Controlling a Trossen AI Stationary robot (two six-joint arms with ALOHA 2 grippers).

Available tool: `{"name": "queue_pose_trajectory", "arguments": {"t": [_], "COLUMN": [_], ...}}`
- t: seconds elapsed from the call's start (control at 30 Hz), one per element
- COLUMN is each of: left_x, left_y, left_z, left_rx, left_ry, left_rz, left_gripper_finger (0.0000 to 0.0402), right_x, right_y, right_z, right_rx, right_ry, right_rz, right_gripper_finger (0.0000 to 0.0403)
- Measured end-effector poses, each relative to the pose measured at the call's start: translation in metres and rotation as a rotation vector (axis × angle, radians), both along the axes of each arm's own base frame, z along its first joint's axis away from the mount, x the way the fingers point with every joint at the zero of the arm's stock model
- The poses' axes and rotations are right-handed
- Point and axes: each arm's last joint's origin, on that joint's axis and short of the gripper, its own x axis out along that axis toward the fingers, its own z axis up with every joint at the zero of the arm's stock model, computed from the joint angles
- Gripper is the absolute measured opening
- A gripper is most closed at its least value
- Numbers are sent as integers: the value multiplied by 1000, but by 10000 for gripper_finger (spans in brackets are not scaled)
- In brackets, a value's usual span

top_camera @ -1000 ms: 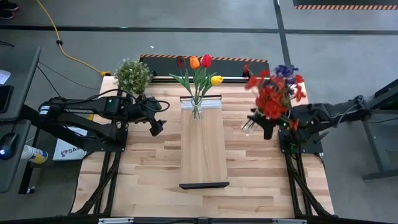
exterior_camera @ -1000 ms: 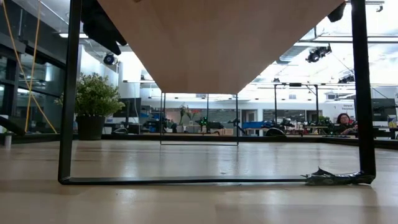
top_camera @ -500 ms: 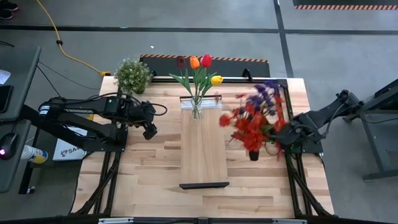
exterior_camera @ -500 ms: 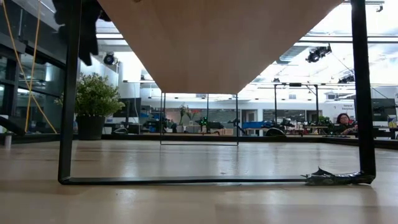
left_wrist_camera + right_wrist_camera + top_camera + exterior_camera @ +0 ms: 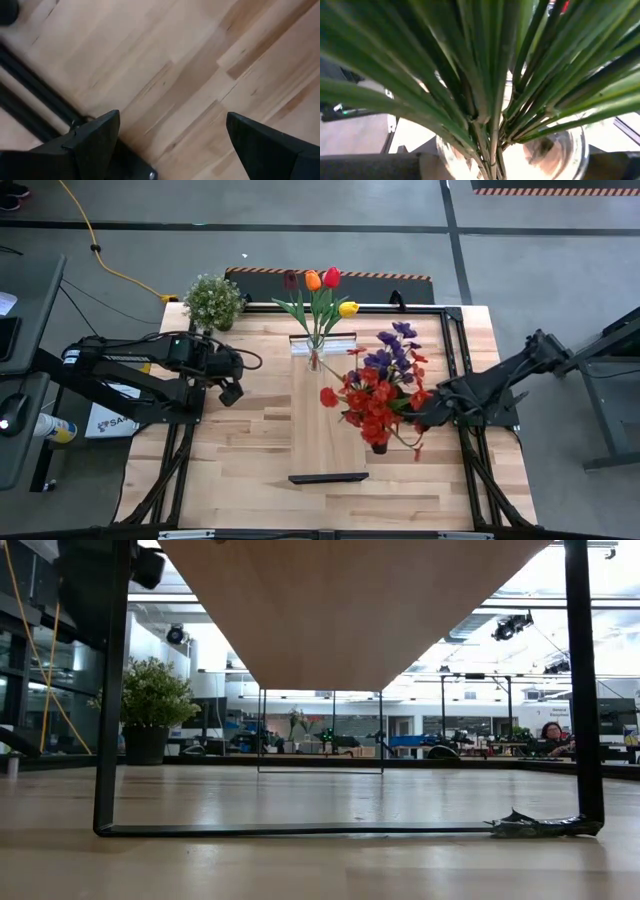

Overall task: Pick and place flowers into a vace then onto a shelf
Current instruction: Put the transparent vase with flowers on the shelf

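Risk: the clear glass vase (image 5: 540, 150) of red and purple artificial flowers (image 5: 378, 385), top-heavy, could be tipped while being set on the long pale wooden shelf (image 5: 325, 442).
Right gripper (image 5: 432, 418): closed round that vase, beside the shelf's right edge.
Left gripper (image 5: 170, 135): spread wide, empty, left of the shelf.
Look: dense red sprays, purple sprig above, blooms over the shelf.

A robotics lab or open workshop hall is showing here: a painted concrete floor (image 5: 300, 210) with hazard-striped tape (image 5: 555, 191), a yellow cable (image 5: 85, 230) trailing, ceiling lights (image 5: 510, 627) glowing, distant workbenches (image 5: 420, 745) standing.
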Motion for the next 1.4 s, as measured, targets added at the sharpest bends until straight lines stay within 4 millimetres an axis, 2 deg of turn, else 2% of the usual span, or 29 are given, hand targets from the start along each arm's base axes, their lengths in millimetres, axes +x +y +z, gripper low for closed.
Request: {"name": "queue_pose_trajectory", "arguments": {"t": [0.37, 0.77, 1.17, 1.4], "left_x": [-9, -38, -63, -75], "left_y": [-1, 1, 3, 3], "left_z": [3, 19, 27, 31], "left_rx": [-38, 26, 68, 74], "left_ry": [10, -145, -254, -301], "left_rz": [-19, -4, 9, -8], "left_gripper_finger": [397, 397, 397, 397], "right_x": [26, 49, 66, 68], "right_y": [12, 6, 5, 6], "right_z": [-20, -41, -58, -61], "right_rx": [75, 96, 129, 129], "right_ry": [-8, 17, 37, 42], "right_rz": [-22, -62, -44, -64], "right_gripper_finger": [156, 156, 156, 156]}}
